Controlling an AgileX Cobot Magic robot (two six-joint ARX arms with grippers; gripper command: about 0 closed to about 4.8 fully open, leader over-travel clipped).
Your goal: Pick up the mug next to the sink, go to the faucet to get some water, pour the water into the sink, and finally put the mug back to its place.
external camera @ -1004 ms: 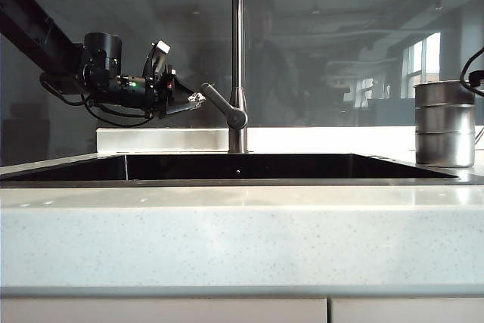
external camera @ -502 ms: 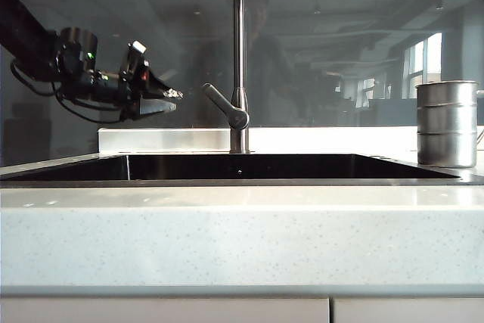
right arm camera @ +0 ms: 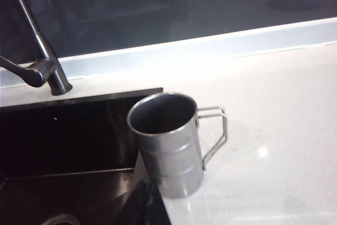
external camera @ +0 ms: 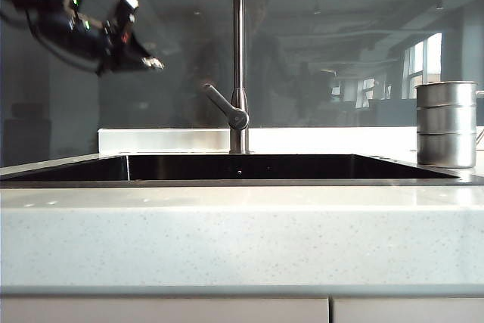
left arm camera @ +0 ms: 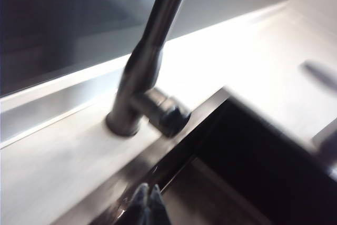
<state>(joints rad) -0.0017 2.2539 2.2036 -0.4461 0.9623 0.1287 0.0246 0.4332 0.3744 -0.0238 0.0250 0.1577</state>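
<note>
We see the mug [right arm camera: 168, 143] upright on the counter [right arm camera: 274, 130] just beside the sink [right arm camera: 63, 130], at the corner of the basin, with its open mouth up and its long axis vertical. Its thin handle [right arm camera: 215, 133] points away from the basin. In the right wrist view the right gripper [right arm camera: 143, 204] hangs higher than the mug and back from it, fingers pressed together on nothing, and the mug lies ahead of and below it, close. This arm is out of sight in the exterior view, where the mug [external camera: 446, 124] stands alone at the far right.

Our left gripper [external camera: 150, 62] hangs high above the sink's other end, well apart from the mug; its fingers [left arm camera: 147, 204] are likewise together and empty, with the faucet [left arm camera: 150, 61] ahead and below them.

We judge the right arm much the nearer one for any next pick. To take the mug it would need to spread its fingers and close across the upright body, clear of the handle.
</note>
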